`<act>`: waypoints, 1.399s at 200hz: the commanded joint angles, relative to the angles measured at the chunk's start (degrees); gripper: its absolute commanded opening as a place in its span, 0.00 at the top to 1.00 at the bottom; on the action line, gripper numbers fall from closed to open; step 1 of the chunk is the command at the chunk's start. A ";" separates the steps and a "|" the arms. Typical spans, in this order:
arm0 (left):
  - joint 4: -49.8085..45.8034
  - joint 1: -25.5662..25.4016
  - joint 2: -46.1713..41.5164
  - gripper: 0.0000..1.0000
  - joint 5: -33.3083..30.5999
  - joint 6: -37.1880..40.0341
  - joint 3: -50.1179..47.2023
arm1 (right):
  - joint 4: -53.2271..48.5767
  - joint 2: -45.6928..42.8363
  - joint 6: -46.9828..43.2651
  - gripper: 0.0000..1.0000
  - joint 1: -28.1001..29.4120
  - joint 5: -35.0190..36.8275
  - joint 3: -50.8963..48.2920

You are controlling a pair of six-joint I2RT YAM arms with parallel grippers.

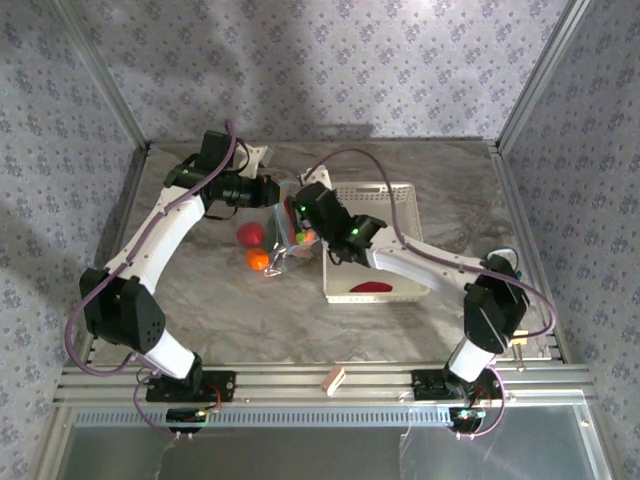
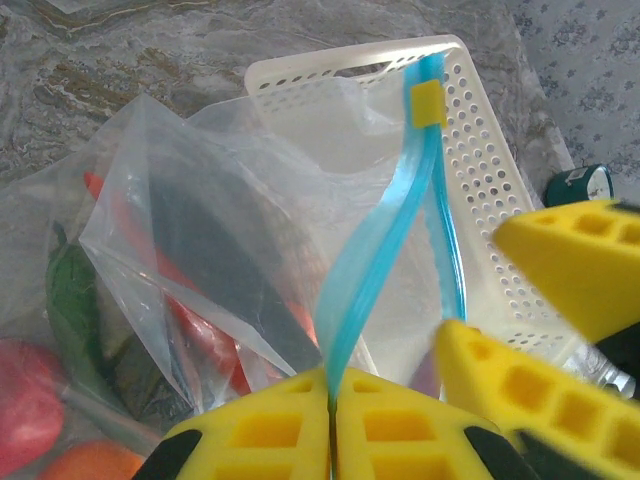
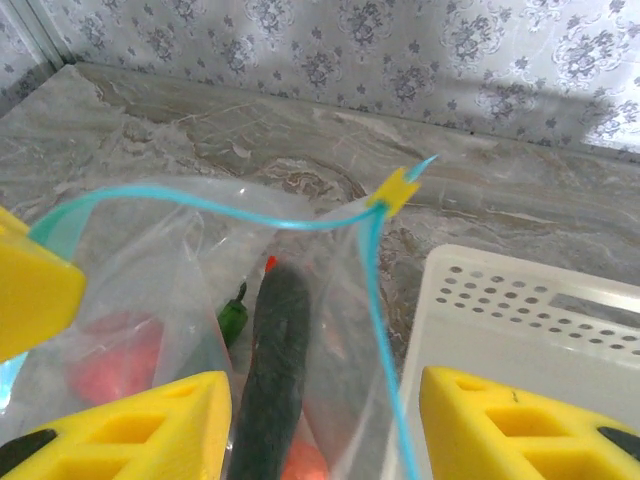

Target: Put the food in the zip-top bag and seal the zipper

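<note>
The left gripper (image 2: pixel 331 415) was clamped on the blue zipper (image 2: pixel 375 250), and the right gripper (image 3: pixel 325 410) stood wide at the bag (image 2: pixel 190 200) mouth, beside the basket (image 1: pixel 400 190). A tomato (image 2: pixel 25 400) and a dark vegetable (image 3: pixel 275 350) were bagged. A red slice (image 1: pixel 375 288) lay in the basket, and sealing remained.

No readable text, brand or number anywhere. Yellow tab (image 2: pixel 428 103) on the zipper (image 2: pixel 365 265) is blank. Basket (image 2: pixel 490 200) wall is plain, just holes. Dark green item (image 2: pixel 578 186) just past the basket has a pale round face; any marks on it are too blurred to read.
</note>
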 commanded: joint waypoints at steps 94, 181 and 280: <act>-1.08 0.09 -1.74 0.90 0.80 1.21 2.26 | -55.98 -2.25 -2.16 0.45 -16.59 -21.98 1.65; -1.86 0.12 -2.46 0.90 0.20 1.85 1.74 | -52.00 7.69 -6.20 0.48 -18.58 -27.51 0.05; -1.22 0.17 -2.11 0.90 0.65 1.71 1.48 | -51.28 -10.04 -16.78 0.48 -11.41 -34.15 -6.02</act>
